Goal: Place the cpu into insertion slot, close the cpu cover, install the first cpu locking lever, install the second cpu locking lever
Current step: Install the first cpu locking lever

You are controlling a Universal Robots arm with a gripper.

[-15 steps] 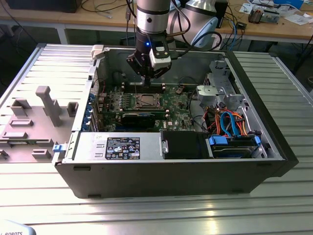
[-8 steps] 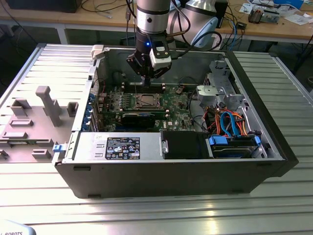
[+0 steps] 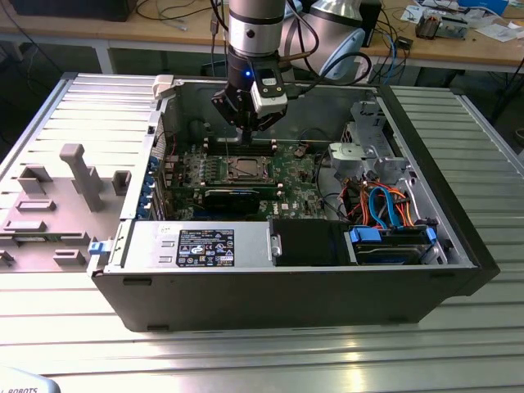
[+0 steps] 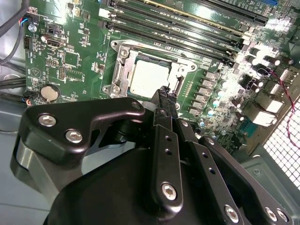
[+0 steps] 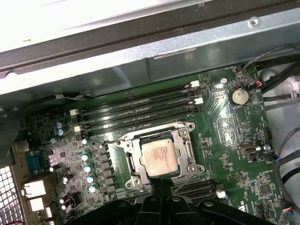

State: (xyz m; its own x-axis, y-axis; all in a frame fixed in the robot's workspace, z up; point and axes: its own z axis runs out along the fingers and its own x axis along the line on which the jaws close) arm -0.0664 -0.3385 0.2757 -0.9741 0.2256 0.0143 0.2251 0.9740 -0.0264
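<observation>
One cpu (image 5: 160,157) sits under one cpu cover (image 5: 186,151), four memory slots (image 5: 140,112) beside.

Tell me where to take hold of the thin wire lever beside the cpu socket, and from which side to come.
Probably its free end: the wire lever seems to stand slanted off the cpu cover, so that end has room around it. Come from above, closing across the thin wire; the gripper hangs near that side.

We see long black memory slots (image 5: 140,110) beside a round coin battery (image 5: 239,96), and blue and orange cables (image 3: 385,209) well apart from it.
</observation>
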